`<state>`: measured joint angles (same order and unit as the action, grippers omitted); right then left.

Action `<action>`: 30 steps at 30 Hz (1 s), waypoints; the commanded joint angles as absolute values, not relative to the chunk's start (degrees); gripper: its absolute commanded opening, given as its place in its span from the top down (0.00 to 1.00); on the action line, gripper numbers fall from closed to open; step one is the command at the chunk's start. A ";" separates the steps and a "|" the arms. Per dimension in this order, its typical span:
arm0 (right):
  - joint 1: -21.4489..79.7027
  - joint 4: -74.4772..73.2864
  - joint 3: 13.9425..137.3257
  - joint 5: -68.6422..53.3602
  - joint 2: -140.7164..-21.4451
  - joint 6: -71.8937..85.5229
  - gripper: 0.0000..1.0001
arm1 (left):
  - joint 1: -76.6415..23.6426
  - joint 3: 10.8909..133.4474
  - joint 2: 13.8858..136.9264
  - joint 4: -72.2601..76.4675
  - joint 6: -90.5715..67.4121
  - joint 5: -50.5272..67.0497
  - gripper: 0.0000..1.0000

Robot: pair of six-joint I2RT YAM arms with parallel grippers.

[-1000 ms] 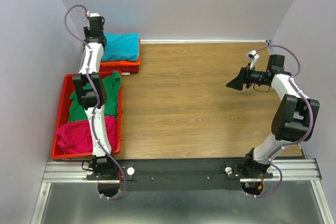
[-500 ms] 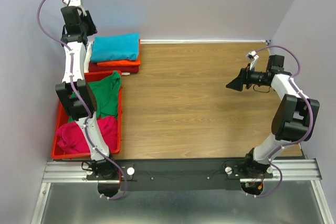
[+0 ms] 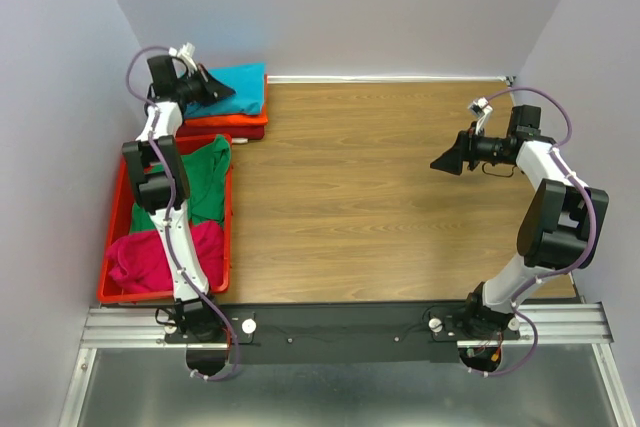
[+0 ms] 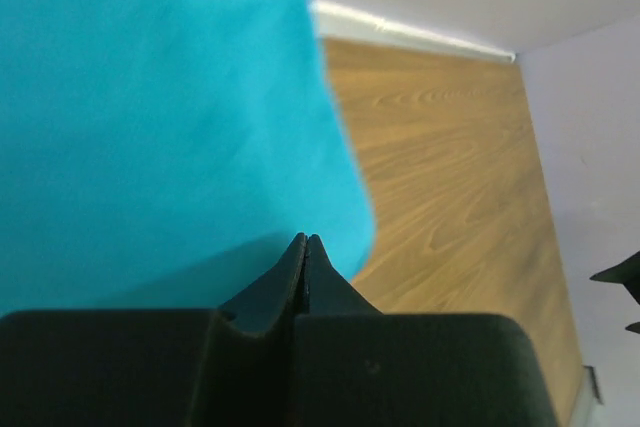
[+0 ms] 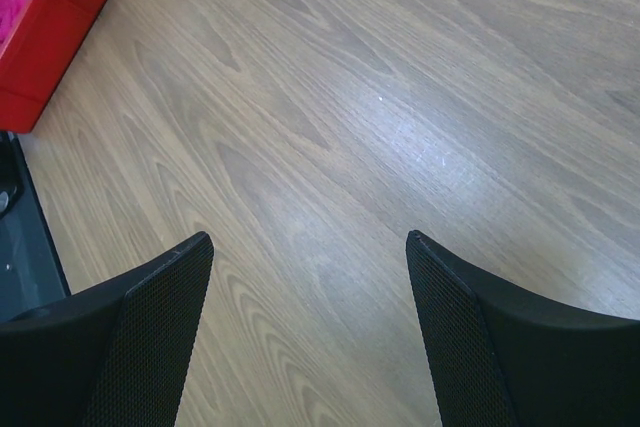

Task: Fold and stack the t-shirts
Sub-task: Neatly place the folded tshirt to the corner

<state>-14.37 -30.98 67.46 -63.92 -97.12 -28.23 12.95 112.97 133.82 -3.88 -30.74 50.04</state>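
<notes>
A folded turquoise t-shirt (image 3: 243, 87) (image 4: 150, 97) tops a stack at the back left, over an orange one (image 3: 238, 119) and a dark red one (image 3: 212, 131). My left gripper (image 3: 228, 93) (image 4: 306, 239) hangs just over the turquoise shirt's near right part, shut with nothing between its fingers. A green t-shirt (image 3: 205, 179) and a magenta t-shirt (image 3: 150, 255) lie crumpled in the red crate (image 3: 232, 239). My right gripper (image 3: 441, 162) (image 5: 310, 239) hovers open over bare wood on the right side, holding nothing.
The red crate stands along the left wall, its corner also in the right wrist view (image 5: 60, 17). Walls close in at the back and both sides. The wooden tabletop (image 3: 350, 197) spreads between the stack and the right arm.
My left gripper has closed from open and empty. The left arm swung out toward the left wall, then came back over the turquoise shirt. The right arm has not moved.
</notes>
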 commanded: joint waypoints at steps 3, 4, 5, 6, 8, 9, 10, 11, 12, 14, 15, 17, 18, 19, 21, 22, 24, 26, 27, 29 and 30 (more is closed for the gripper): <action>-14.85 -32.87 69.17 -65.39 -98.09 -29.71 0.15 | 14.68 107.76 137.37 -6.75 -31.39 49.23 0.97; -14.85 -32.87 69.17 -65.48 -98.17 -29.71 0.15 | 14.76 107.41 138.07 -7.81 -30.51 48.52 0.97; -14.85 -32.96 69.17 -65.39 -98.26 -29.79 0.16 | 14.77 107.23 138.25 -8.61 -29.63 47.73 0.97; -14.85 -32.96 69.17 -65.48 -98.26 -29.79 0.15 | 14.68 107.05 138.25 -9.40 -29.36 46.51 0.97; -14.85 -33.05 69.17 -65.65 -98.52 -29.79 0.15 | 14.94 107.84 138.60 -11.86 -27.43 45.00 0.97; -14.85 -33.13 69.26 -65.74 -98.61 -29.79 0.15 | 15.12 108.02 138.69 -12.04 -27.25 45.44 0.97; -14.85 -33.22 69.26 -65.66 -98.70 -29.88 0.15 | 15.12 109.06 138.43 -11.95 -26.72 46.83 0.97; -14.85 -33.31 69.26 -65.65 -98.61 -29.97 0.15 | 15.20 109.86 138.25 -12.21 -26.37 48.59 0.95; -14.85 -33.31 69.34 -65.65 -98.70 -29.97 0.15 | 15.12 110.82 137.99 -12.22 -26.37 49.56 0.94; -14.85 -33.40 69.35 -65.65 -98.53 -29.97 0.15 | 15.21 114.60 136.85 -12.56 -26.28 51.06 0.89; -14.85 -33.40 69.35 -65.74 -98.53 -29.97 0.15 | 15.29 117.22 135.89 -12.83 -26.37 52.46 0.87; -14.85 -33.49 69.35 -65.83 -98.70 -30.06 0.15 | 15.29 118.91 134.57 -12.31 -28.02 53.61 0.82; -14.85 -33.57 69.35 -65.92 -98.70 -30.06 0.15 | 15.29 118.31 133.43 -10.91 -29.26 54.31 0.79; -14.85 -33.57 69.43 -65.92 -98.70 -30.15 0.15 | 15.21 116.82 131.50 -7.42 -30.57 55.36 0.77; -14.85 -33.66 69.43 -65.92 -98.70 -30.23 0.15 | 14.94 116.46 130.70 -6.07 -32.25 56.33 0.76; -14.85 -33.75 69.43 -66.09 -98.70 -30.23 0.15 | 14.85 116.19 130.35 -5.19 -32.52 57.21 0.76; -14.85 -33.75 69.43 -66.01 -98.61 -30.32 0.15 | 13.98 115.14 130.34 -4.83 -32.87 58.00 0.76; -14.85 -33.84 69.52 -66.00 -98.61 -30.32 0.15 | 13.28 114.26 130.95 -4.83 -32.96 58.53 0.76; -14.85 -33.92 69.52 -65.92 -98.61 -30.41 0.15 | 12.58 113.65 131.48 -4.83 -32.96 59.06 0.76; -14.85 -33.93 69.52 -65.83 -98.53 -30.50 0.15 | 11.87 112.94 132.10 -4.83 -32.87 59.15 0.76; -14.85 -33.93 69.52 -65.74 -98.61 -30.59 0.15 | 11.52 112.68 132.53 -4.83 -32.78 59.15 0.76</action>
<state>-14.37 -32.82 68.10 -64.01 -97.89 -29.47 13.39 114.89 131.46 -4.73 -31.86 56.05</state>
